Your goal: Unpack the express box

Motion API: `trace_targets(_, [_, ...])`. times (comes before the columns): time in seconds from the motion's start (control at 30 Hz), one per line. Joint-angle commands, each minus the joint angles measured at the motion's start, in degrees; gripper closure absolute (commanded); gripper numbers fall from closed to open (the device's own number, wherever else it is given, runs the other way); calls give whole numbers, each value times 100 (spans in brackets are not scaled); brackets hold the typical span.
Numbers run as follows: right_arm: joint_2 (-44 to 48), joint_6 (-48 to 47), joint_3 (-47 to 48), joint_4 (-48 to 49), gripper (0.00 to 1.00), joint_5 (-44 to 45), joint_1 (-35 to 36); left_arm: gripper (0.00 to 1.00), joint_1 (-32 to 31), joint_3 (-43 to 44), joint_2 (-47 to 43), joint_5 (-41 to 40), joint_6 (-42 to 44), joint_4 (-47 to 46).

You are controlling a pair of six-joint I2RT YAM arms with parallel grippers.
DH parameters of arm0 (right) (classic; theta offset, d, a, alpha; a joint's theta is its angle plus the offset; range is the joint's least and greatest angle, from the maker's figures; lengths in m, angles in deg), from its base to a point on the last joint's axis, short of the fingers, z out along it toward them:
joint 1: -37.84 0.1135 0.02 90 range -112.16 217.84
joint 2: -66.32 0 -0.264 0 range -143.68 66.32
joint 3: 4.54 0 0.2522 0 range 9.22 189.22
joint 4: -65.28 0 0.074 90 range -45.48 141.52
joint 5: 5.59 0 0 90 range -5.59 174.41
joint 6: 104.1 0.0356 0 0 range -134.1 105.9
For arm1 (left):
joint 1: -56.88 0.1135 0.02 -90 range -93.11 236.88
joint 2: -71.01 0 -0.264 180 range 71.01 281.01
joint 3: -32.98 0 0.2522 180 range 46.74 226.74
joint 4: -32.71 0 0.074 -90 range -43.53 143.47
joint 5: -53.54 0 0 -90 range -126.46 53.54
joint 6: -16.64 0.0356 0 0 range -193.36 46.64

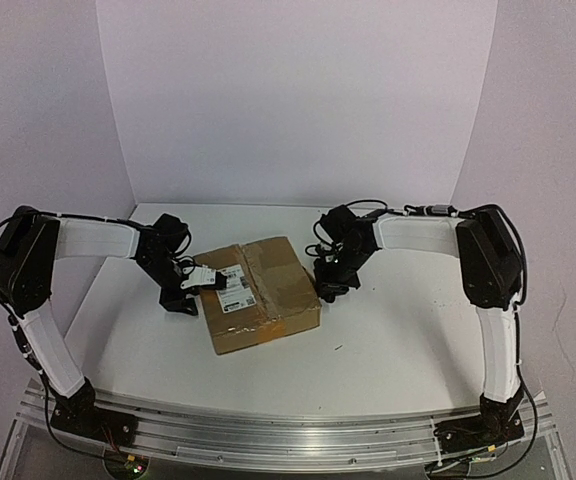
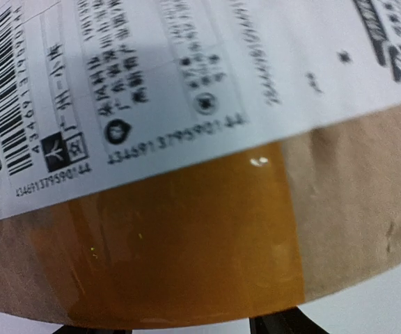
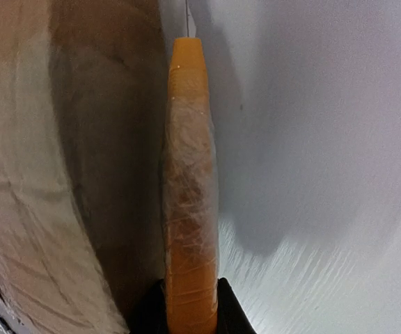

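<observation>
- The express box [image 1: 263, 295] lay flat near the middle of the white table [image 1: 398, 345], turned a little askew, with an arm at each of its short sides
- The left end effector [image 1: 200, 278] hung over the box's left edge, above the shipping label [image 2: 186, 69]; its wrist camera was so close that the print and the orange tape [image 2: 186, 243] on the seam filled the view
- Only the dark fingertips [image 2: 284, 325] showed at the bottom of that view; they stood apart, and nothing could be seen clamped between them
- That placement looked meant to steady the carton so it would not slide when cut
- The right end effector [image 1: 330, 288] was closed on an orange utility knife [image 3: 190, 195], whose handle was wrapped in clear film, probably for grip
- The knife ran alongside the box's right side wall, just beside it, with its thin blade [image 3: 187, 17] pointing away from the wrist
- Whether the blade touched the cardboard could not be told
- Judged from this, the box was unopened and the tape was not yet cut
</observation>
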Motion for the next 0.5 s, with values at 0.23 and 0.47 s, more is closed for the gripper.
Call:
trace_targets(0.23, [-178,-756,1111,1011,100,116,-217,42,-669,-55,-892,1486,1442,1687])
trace_targets(0.47, [817,-501,412,297,100,1335,-464,43,-116,1638,-367,1537,1248,2521])
